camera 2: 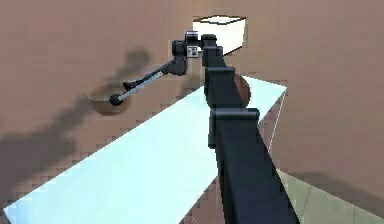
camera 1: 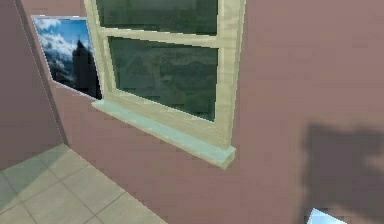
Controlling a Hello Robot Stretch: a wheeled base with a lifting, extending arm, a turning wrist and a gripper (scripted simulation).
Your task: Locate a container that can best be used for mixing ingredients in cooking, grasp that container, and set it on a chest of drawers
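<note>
In the arm side view my arm (camera 2: 235,140) reaches up over a long pale top (camera 2: 140,170) that stands against a brown wall. The gripper (camera 2: 122,97) points left and down from its dark body (camera 2: 185,47). A faint, see-through light brown round thing (camera 2: 104,102) shows around the fingers' end, clear of the pale top, with only wall behind it, so the gripper holds it. A second brown round thing (camera 2: 245,90) shows just right of the arm, partly hidden by it.
A white box (camera 2: 222,28) stands at the far end of the pale top. The forward view faces a pink-brown wall with a pale-framed window (camera 1: 165,65), a mountain picture (camera 1: 68,52) on its left, tiled floor (camera 1: 60,185) and a pale corner (camera 1: 322,215) at the bottom right.
</note>
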